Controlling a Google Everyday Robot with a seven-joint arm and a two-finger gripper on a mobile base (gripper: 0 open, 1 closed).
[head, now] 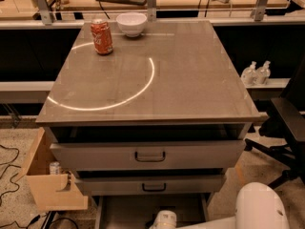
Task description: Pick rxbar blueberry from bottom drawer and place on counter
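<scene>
The counter [190, 75] is a grey-brown glossy top with a white arc of light across it. The bottom drawer [128, 211] is pulled open at the bottom edge of the view and shows a plain grey floor. The rxbar blueberry is out of view. My gripper [164, 220] reaches down into the bottom drawer at the lower edge of the picture. Only its white wrist end shows, and the rest is cut off by the frame. My white arm casing [259, 206] sits at the bottom right.
A red soda can [102, 36] and a white bowl [131, 23] stand at the counter's back left. Two shut drawer fronts [150, 154] with black handles lie above the open drawer. A cardboard box [50, 187] stands at the left and a black chair [286, 123] at the right.
</scene>
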